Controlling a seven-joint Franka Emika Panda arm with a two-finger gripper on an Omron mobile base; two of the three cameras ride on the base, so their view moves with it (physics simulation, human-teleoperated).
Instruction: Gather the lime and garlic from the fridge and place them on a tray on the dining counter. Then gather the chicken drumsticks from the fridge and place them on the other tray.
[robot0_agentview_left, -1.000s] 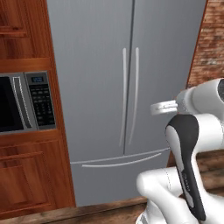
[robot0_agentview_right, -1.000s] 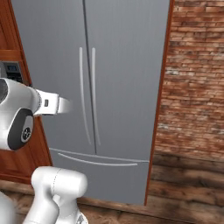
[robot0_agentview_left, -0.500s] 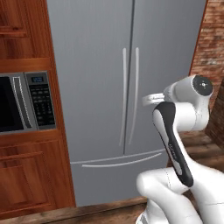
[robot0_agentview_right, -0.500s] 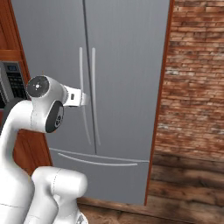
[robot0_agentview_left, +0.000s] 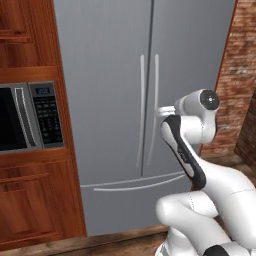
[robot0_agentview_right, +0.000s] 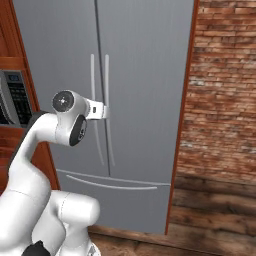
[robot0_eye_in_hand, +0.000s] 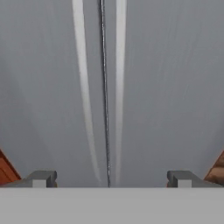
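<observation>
The grey steel fridge (robot0_agentview_left: 110, 75) (robot0_agentview_right: 145, 75) stands with both doors shut. Its two slim vertical handles (robot0_agentview_left: 141, 110) (robot0_agentview_right: 107, 90) flank the centre seam. My gripper (robot0_agentview_left: 162, 111) (robot0_agentview_right: 102, 111) is stretched out level toward the doors at about mid-handle height, a short way in front of them. In the hand view the fridge (robot0_eye_in_hand: 166, 87) is close, with the gripper (robot0_eye_in_hand: 111, 178) open and its fingertips (robot0_eye_in_hand: 43, 178) wide apart, straddling the seam and both handles (robot0_eye_in_hand: 83, 87). Nothing is between the fingers. The lime, garlic, chicken drumsticks, trays and dining counter are out of view.
A built-in microwave (robot0_agentview_left: 30, 117) (robot0_agentview_right: 12, 97) sits in red-brown wooden cabinets (robot0_agentview_left: 30, 210) left of the fridge. A brick wall (robot0_agentview_right: 225, 100) (robot0_agentview_left: 240, 75) stands on the right above a wooden floor (robot0_agentview_right: 215, 215). The bottom freezer drawer has a long horizontal handle (robot0_agentview_left: 135, 185).
The arm was already reaching toward the fridge and has moved a short way closer, carrying the open gripper up to the centre seam by the handles. The fridge doors have stayed shut.
</observation>
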